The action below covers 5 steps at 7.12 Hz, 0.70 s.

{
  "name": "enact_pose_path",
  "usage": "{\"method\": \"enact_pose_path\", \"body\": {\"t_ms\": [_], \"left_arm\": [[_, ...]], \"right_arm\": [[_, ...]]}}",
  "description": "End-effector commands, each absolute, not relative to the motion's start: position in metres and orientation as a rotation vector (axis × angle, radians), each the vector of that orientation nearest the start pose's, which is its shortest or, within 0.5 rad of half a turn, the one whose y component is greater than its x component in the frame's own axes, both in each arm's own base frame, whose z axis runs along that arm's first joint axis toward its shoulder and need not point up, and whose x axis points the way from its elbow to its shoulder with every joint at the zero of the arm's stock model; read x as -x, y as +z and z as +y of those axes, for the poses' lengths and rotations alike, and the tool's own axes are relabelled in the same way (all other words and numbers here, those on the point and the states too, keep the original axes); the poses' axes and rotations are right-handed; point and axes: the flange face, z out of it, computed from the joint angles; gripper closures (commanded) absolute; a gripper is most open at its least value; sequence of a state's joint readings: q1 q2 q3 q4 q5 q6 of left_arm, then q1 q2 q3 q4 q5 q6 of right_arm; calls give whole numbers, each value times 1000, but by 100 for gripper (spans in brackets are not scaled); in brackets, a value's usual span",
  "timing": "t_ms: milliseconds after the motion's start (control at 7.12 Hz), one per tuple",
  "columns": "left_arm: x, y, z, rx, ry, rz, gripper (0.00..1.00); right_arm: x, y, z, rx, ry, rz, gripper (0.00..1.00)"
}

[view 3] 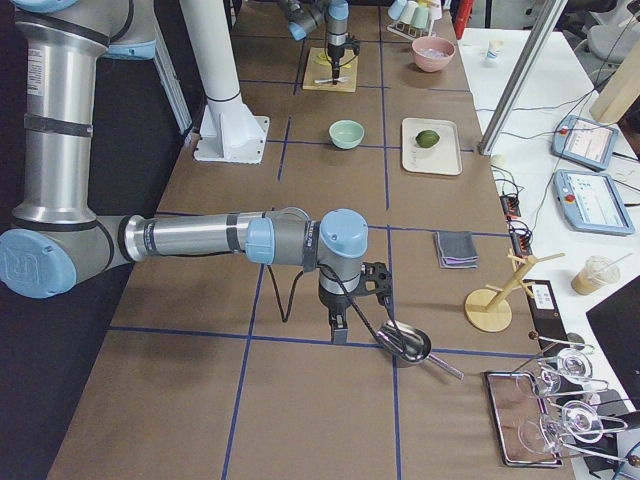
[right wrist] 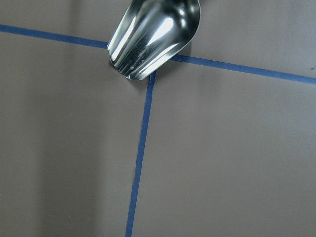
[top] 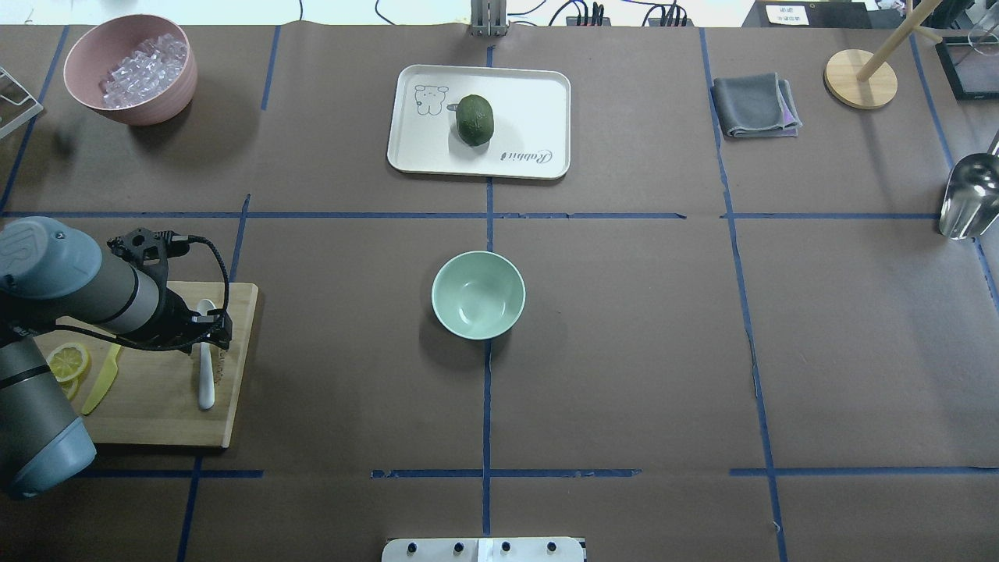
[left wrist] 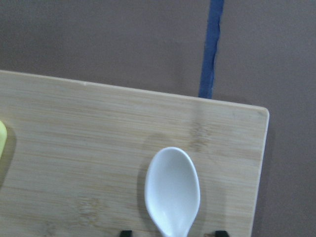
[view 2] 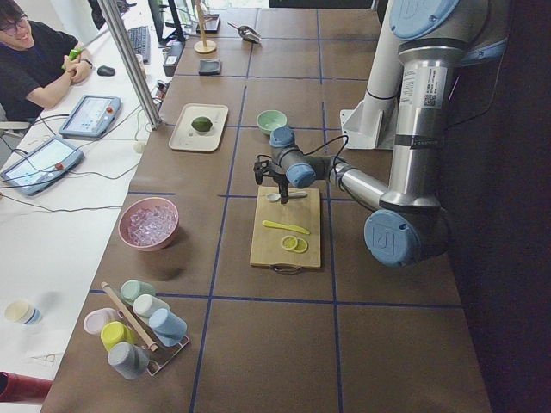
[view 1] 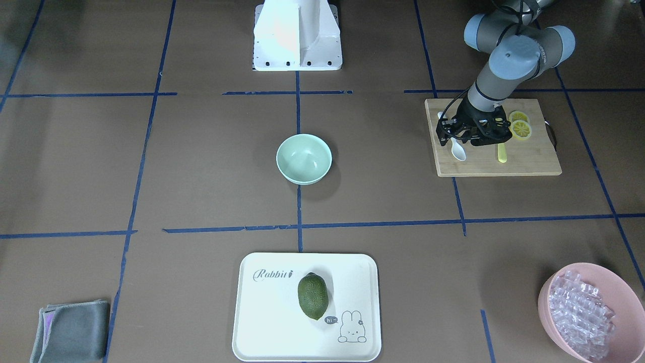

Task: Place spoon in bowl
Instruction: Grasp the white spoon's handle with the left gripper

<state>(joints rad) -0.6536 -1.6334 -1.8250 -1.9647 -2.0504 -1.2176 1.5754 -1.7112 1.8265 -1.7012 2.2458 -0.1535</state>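
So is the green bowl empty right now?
Empty: the bowl shows only bare inside; the spoon lies on the cutting board.

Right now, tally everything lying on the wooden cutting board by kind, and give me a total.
White spoon: 1
Yellow-green knife: 1
Lemon slices: 2
Total: 4 things on the cutting board
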Motion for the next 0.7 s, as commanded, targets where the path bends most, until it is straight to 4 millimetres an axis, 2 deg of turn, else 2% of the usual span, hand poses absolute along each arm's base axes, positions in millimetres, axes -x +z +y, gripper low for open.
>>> {"method": "enact_pose_path", "body": {"t_ms": [0,561], "left_arm": [[-368,466,-392,77,-107,838,52],[-367,458,-391,66,-105,847,93]], "right_arm": [[-74,616,-428,-42,-137,-674,0],[-74,618,-427,-31,-118,-675,0]]}}
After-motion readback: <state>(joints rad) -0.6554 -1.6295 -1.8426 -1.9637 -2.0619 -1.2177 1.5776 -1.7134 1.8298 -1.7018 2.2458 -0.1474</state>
